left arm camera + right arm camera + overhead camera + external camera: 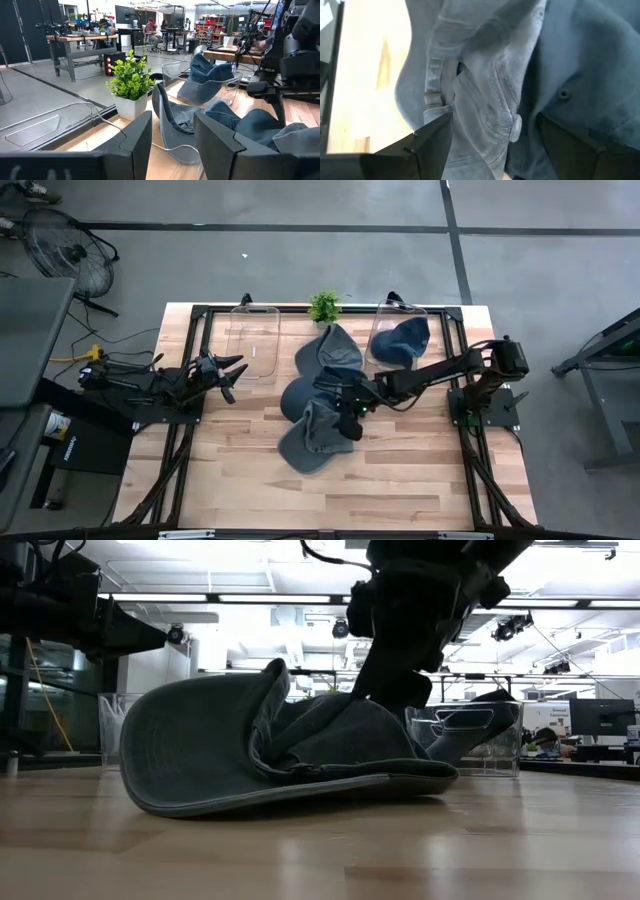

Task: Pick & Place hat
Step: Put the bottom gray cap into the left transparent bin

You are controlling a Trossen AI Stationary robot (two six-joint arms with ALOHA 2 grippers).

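A grey-blue cap [312, 442] lies near the table's middle, brim flat on the wood, its crown crumpled [260, 745]. My right gripper [350, 417] reaches in from the table's right and hangs open over this cap. In the right wrist view its fingers [495, 120] stand on either side of the crown's folds [485, 100]. A darker blue cap [298, 393] lies just beyond it and a third cap [330, 350] farther back. My left gripper [232, 374] waits open at the table's left edge [172, 125]. My right gripper comes at the grey cap's crown [492, 75] from above, pointing down, one finger [427, 137] on each side of the bunched cloth. I cannot tell whether the fingers touch the cloth.
A clear bin [385, 315] at the far right holds another blue cap [405, 338]. A second clear bin [250, 340] stands at the far left, with a small potted plant [323, 306] between the two. Bare wood lies toward the near edge [330, 500].
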